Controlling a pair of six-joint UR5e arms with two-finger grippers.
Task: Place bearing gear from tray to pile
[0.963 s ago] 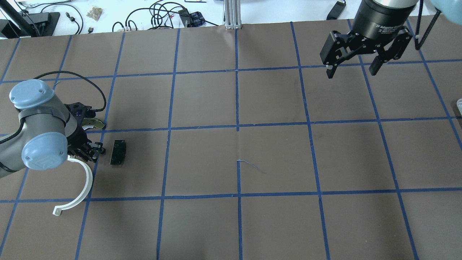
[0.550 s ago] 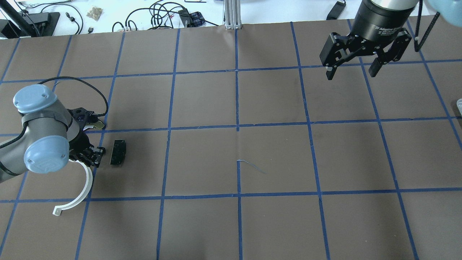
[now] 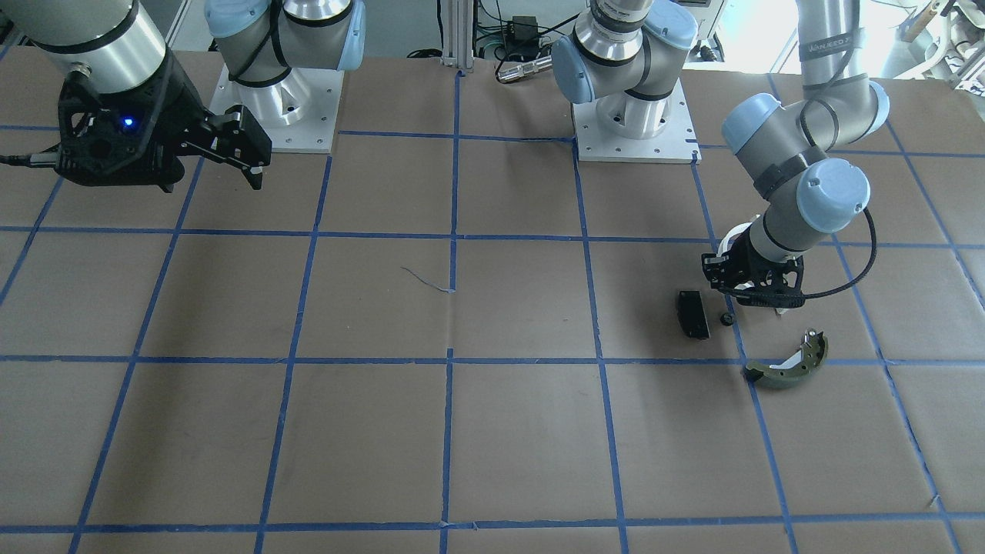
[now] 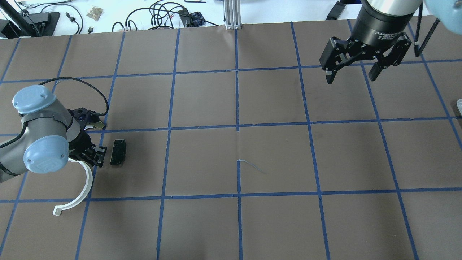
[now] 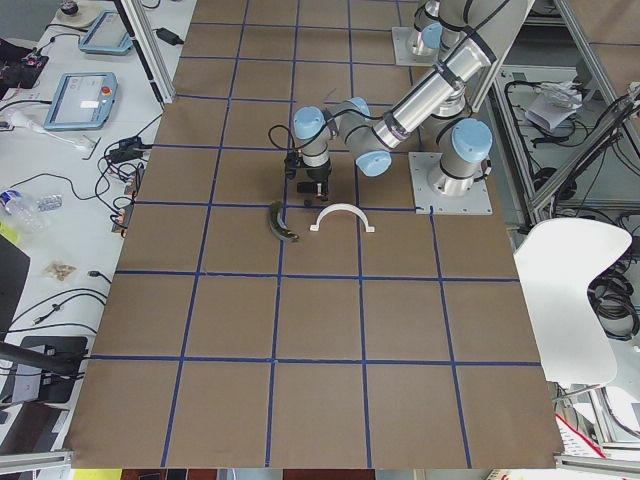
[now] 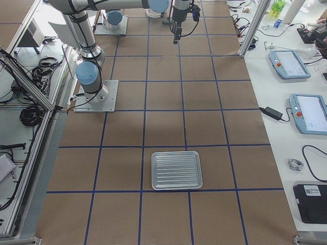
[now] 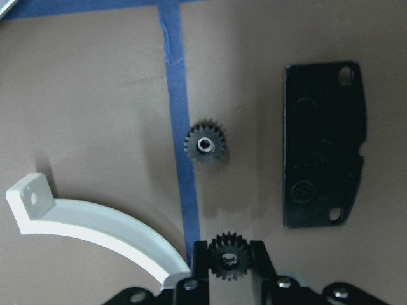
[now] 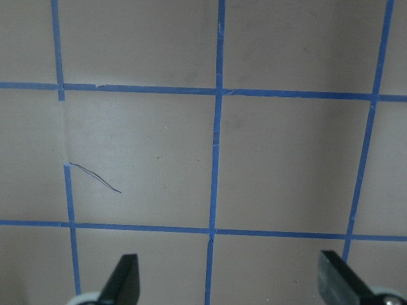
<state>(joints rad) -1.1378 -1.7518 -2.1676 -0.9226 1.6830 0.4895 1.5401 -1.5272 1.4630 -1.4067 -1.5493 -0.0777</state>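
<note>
1. So the left gripper (image 7: 229, 248) sits low over the pile (image 4: 118, 152). Its jaws are pulled in tight on the bearing gear (image 7: 229, 262), teeth touching a finger on each side, so it looks properly pinched and not just resting there
2. The gear is carried flat, with its bore facing the wrist camera. I'd guess its axis points pretty much straight down at the table (image 7: 95, 95), so it should land on its face and not roll
3. What the next move turns on, imo: the drop spot is directly below the claw, in the gap between the white half-ring (image 7: 95, 219) and the black pad (image 7: 324, 146). No sideways travel needed, just ease down and let go
4. A second gear (image 7: 205, 144) lies just ahead on the blue tape line (image 7: 181, 178), apart from both the ring and the pad. The ring's end is right by the left finger, so that's the thing I'd worry about nudging
5. The olive brake shoe (image 3: 789, 365) lies on the far side of the claw from the robot, near but not touching anything
6. The right gripper (image 4: 351, 77) is wide open, holds nothing, and is well apart from all this, so the left arm is clearly the one for the job
7. The tray (image 6: 176, 171) looks bare
</note>
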